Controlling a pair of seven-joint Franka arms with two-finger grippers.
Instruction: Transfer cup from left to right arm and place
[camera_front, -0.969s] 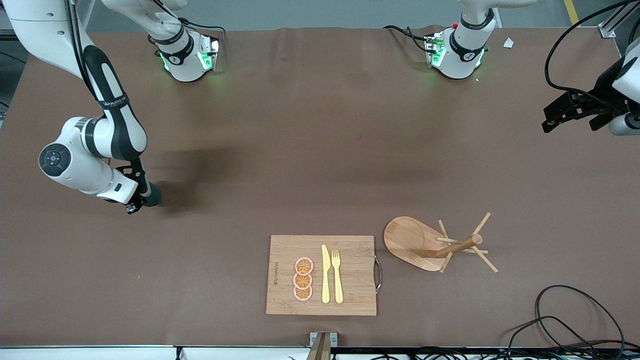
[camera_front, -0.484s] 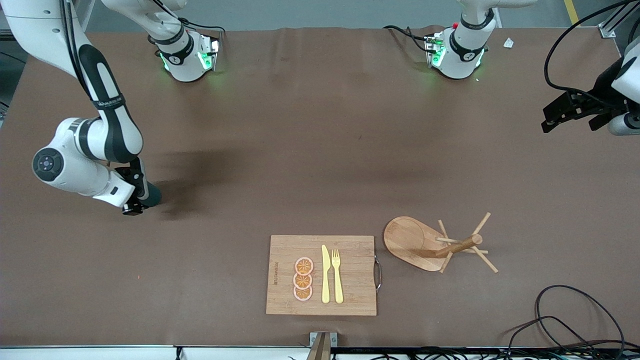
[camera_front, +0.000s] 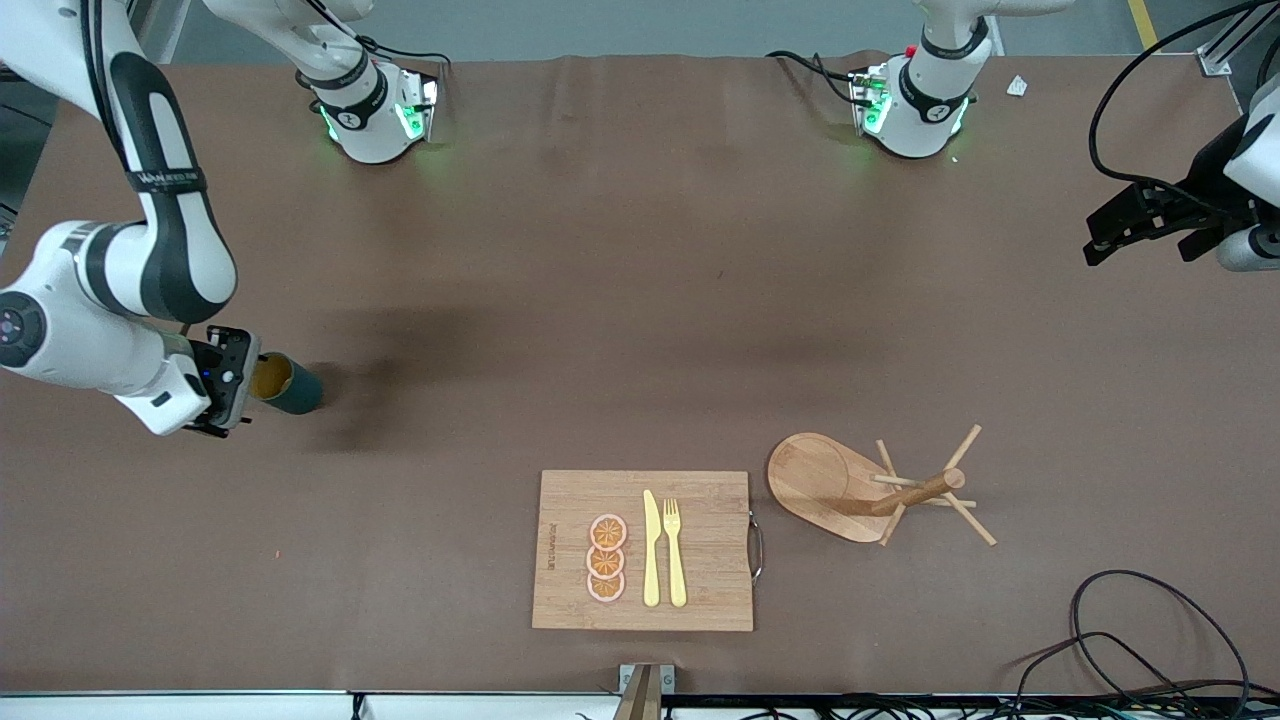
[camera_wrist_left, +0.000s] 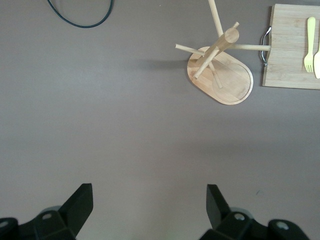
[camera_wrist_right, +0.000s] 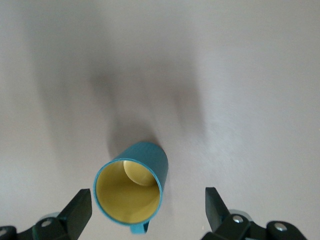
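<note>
R gripper (camera_front: 228, 385) has just let go & backed off, jaws wide, cup (camera_front: 285, 384) upright near R-arm end of table (camera_front: 640, 250); L gripper (camera_wrist_left: 150, 210) waits wide & empty, so placing looks done.

- A rectangular bamboo cutting board (camera_front: 700, 550) with a metal handle (camera_front: 757, 547) on the edge toward the left arm's end lies near the table edge closest to the front camera.
- Three round orange slices (camera_front: 606, 558) sit in a row on the board, touching or overlapping one another.
- A pale yellow knife (camera_front: 651, 548) and a pale yellow fork (camera_front: 675, 550) lie side by side on the board, just beside the slices.
- A wooden peg rack (camera_front: 880, 487) with an oval base and thin pegs stands just beside the board, toward the left arm's end.
- A brown cloth (camera_front: 640, 300) covers the table.
- Black cables (camera_front: 1140, 640) loop at the near corner toward the left arm's end.
- A small white scrap (camera_front: 1017, 87) lies near the left arm's base.
</note>
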